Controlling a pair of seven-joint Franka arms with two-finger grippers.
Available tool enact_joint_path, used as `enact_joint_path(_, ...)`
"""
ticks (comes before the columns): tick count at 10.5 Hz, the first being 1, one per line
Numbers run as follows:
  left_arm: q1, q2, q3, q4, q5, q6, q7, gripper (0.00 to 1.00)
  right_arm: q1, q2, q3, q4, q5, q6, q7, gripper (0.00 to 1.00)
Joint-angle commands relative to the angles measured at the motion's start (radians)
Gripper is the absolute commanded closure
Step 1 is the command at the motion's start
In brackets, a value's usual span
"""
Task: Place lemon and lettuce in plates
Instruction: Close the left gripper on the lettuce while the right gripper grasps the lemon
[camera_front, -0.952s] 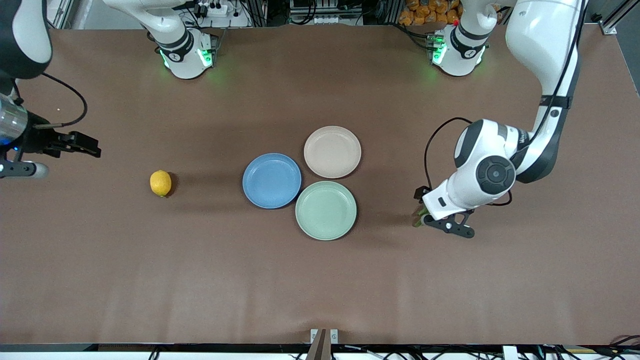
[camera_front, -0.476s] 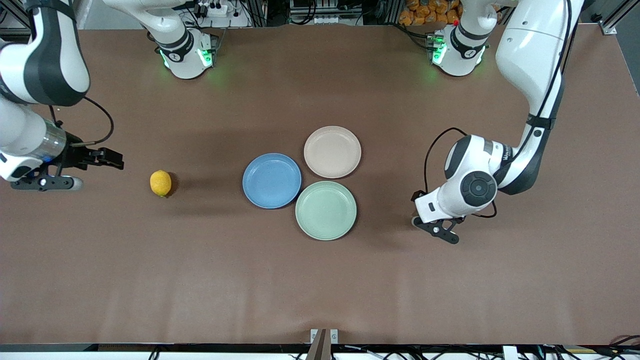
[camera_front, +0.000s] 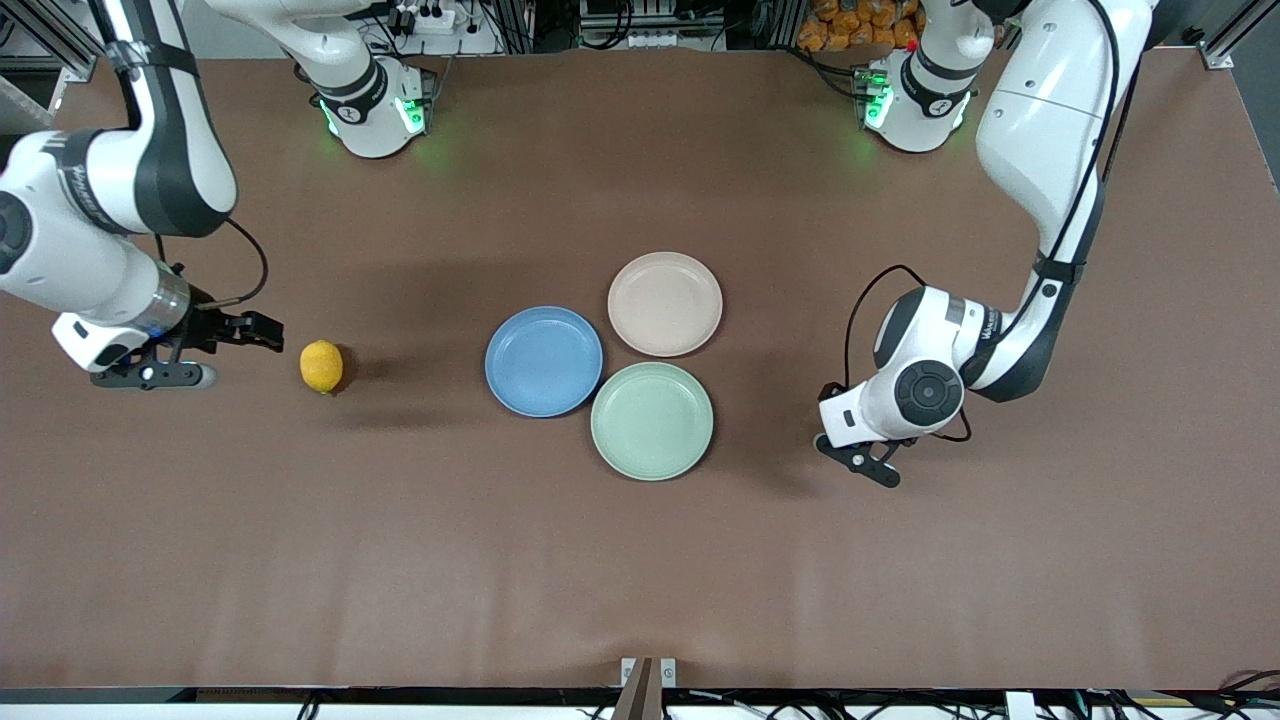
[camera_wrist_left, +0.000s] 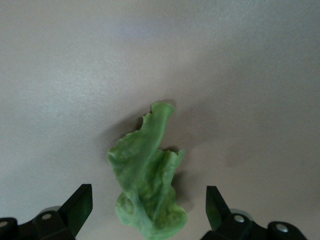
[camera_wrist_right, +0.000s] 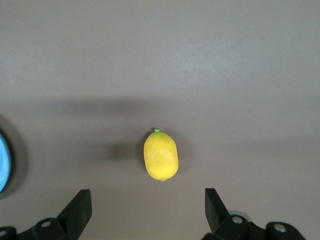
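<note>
**Both grippers open over their targets, plates bare**

Taking the blue plate (camera_front: 543, 361) as the landmark and working from the front camera outward: the mint-green plate (camera_front: 651, 420) lies nearest that camera, touching or just beside the blue plate on the side toward the left arm's end of the table.

The left gripper (camera_wrist_left: 147, 212) is over the lettuce (camera_wrist_left: 147, 180), which lies on the table (camera_front: 640, 560) well apart from the blue plate, toward the left arm's end. Its fingers (camera_wrist_left: 75, 207) stand wide apart, one on each side of the leaf, not touching it. In the front view the arm hides the lettuce.

The lemon (camera_front: 321, 366) lies on the table about level with the blue plate, well apart from it toward the right arm's end. The right gripper (camera_front: 245, 332) is still high above the lemon, jaws spread with nothing between them.

The beige-pink plate (camera_front: 665, 303) lies farther from the front camera than the blue plate, just beside it.
</note>
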Motion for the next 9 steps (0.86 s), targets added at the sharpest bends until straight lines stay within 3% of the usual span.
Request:
enact_joint_path(1, 0.001, 0.029, 0.0, 0.01, 0.023, 0.006, 0.019, 0.0, -0.005, -0.009, 0.027, -0.101, 0.015, 0.095, -0.001, 0.0)
enact_joint_path(2, 0.004, 0.04, 0.0, 0.012, 0.023, 0.006, 0.017, 0.0, -0.008, -0.007, 0.027, -0.147, 0.015, 0.157, -0.001, 0.0)
enact_joint_path(3, 0.008, 0.042, -0.001, 0.013, 0.023, 0.006, 0.017, 0.18, -0.008, 0.003, 0.027, -0.177, 0.015, 0.204, -0.001, 0.0)
enact_joint_path(4, 0.011, 0.042, -0.001, 0.012, 0.02, 0.006, 0.014, 0.86, -0.008, 0.012, 0.027, -0.191, 0.015, 0.222, -0.001, 0.0)
enact_joint_path(5, 0.011, 0.042, -0.001, 0.013, 0.021, 0.006, 0.013, 1.0, -0.01, 0.025, 0.027, -0.203, 0.015, 0.24, -0.001, 0.0)
enact_joint_path(9, 0.008, 0.036, -0.001, 0.013, 0.018, 0.006, 0.002, 1.0, -0.014, 0.088, 0.027, -0.269, 0.015, 0.41, -0.001, 0.0)
